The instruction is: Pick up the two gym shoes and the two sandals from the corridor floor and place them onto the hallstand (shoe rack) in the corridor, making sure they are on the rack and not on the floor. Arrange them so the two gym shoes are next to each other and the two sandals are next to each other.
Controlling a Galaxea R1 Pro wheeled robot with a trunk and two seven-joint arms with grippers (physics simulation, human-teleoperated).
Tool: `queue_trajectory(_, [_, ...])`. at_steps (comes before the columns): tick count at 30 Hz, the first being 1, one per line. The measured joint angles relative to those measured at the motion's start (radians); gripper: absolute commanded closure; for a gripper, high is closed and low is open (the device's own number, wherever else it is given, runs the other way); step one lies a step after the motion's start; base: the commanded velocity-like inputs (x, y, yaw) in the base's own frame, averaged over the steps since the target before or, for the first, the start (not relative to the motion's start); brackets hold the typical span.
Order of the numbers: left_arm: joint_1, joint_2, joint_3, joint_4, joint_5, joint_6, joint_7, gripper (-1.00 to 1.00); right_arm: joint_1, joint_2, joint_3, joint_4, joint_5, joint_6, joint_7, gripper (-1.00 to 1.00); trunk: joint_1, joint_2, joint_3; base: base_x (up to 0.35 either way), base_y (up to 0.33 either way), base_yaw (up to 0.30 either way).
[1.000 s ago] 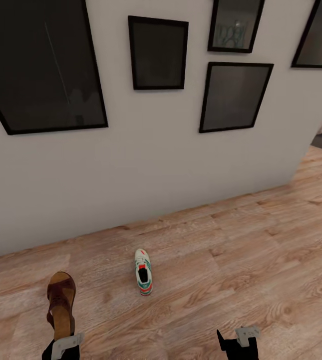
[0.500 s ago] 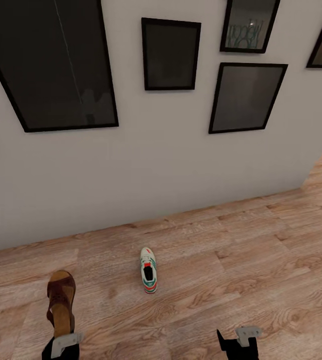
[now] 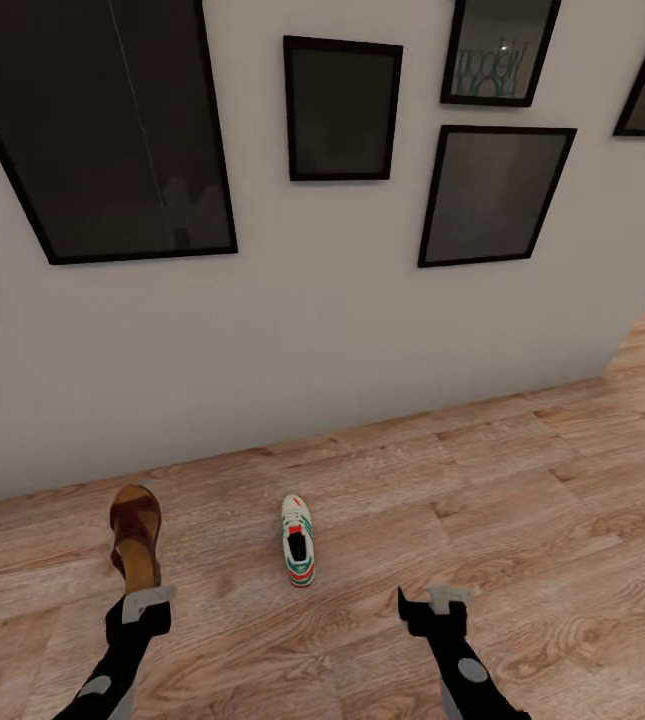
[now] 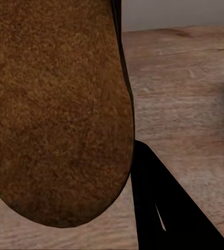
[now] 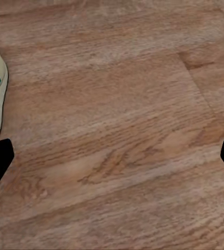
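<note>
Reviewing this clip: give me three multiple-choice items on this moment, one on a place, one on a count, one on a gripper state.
1. Where does the white sneaker with green stripes lie?
A. on a shelf
B. on the wood-plank floor
C. in the right gripper

2. How many shoes are in the head view?
A. two
B. three
C. four

3. What does the left gripper hold?
A. nothing
B. the sneaker
C. the dark brown sandal with a tan sole

Answers: 1 B, it rests on planks between the arms. 2 A, one sneaker and one sandal. 3 C, the sandal's sole sits close before the left wrist camera.
</note>
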Motion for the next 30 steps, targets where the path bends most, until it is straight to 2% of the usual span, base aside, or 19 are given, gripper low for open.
queue_trajectory(1, [-0.05, 0.006, 0.004, 0.003, -0.001, 0.046, 0.0, 1.0, -0.033, 0.035, 0.002, -0.05, 0.0, 0.079, -0.015, -1.0, 0.0, 0.0, 0.0, 0.0, 0.0, 0.0])
queue_trajectory(2, [-0.088, 0.008, -0.003, -0.001, -0.002, 0.06, 0.0, 1.0, -0.053, 0.047, 0.002, -0.064, -0.001, 0.106, -0.02, -1.0, 0.0, 0.0, 0.0, 0.0, 0.0, 0.0])
queue_trajectory(5, [-0.133, 0.01, -0.003, -0.002, -0.002, 0.077, 0.001, 1.0, -0.107, 0.066, 0.002, -0.077, -0.002, 0.149, -0.026, -1.0, 0.0, 0.0, 0.0, 0.0, 0.0, 0.0])
queue_trajectory(11, [-0.147, 0.009, -0.004, -0.005, -0.001, 0.068, 0.002, 1.0, -0.132, 0.067, 0.003, -0.055, -0.001, 0.164, -0.028, -1.0, 0.0, 0.0, 0.0, 0.0, 0.0, 0.0])
queue_trajectory(16, [-0.139, 0.002, -0.004, -0.11, 0.001, 0.032, 0.005, 1.0, -0.136, 0.067, 0.007, 0.007, -0.001, 0.164, -0.028, -1.0, 0.0, 0.0, 0.0, 0.0, 0.0, 0.0])
queue_trajectory(21, [-0.139, 0.001, -0.003, -0.139, 0.003, 0.027, 0.005, 1.0, -0.136, 0.067, 0.008, 0.014, -0.001, 0.163, -0.023, -1.0, 0.0, 0.0, 0.0, 0.0, 0.001, 0.0])
queue_trajectory(30, [-0.139, -0.002, -0.003, -0.15, 0.002, 0.026, -0.002, 1.0, -0.136, 0.067, 0.009, 0.016, -0.002, 0.159, -0.017, -1.0, 0.0, 0.0, 0.0, 0.036, 0.235, 0.0])
